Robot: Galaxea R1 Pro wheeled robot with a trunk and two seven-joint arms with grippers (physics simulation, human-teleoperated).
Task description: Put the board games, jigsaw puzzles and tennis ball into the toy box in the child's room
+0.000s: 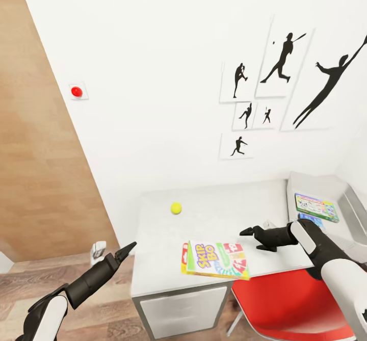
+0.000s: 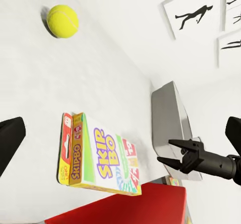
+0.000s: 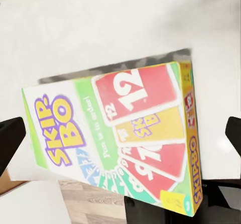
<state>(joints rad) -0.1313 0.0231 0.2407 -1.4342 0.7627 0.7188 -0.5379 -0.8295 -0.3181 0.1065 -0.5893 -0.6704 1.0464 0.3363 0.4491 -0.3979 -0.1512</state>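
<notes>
While your right gripper (image 1: 251,239) hovers spread and empty at centre-right of the head frame, the Skip-Bo box (image 1: 216,260) lies just below-left of it, overhanging the table (image 1: 224,203) front edge. Your left gripper (image 1: 128,249), lower left, is spread open. The ball (image 1: 176,208) sits mid-table; the bin (image 1: 326,188) at right holds two games (image 1: 316,207).

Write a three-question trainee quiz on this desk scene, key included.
1. True or false: the right hand is gripping the Skip-Bo box.
2. Where does the tennis ball lie? A) in the toy box B) on the light desk top C) on the red chair
3. Fill in: one end of the Skip-Bo box overhangs the desk's front ____.

Key: 1. False; it hovers open beside the box. 2. B. 3. edge.
</notes>
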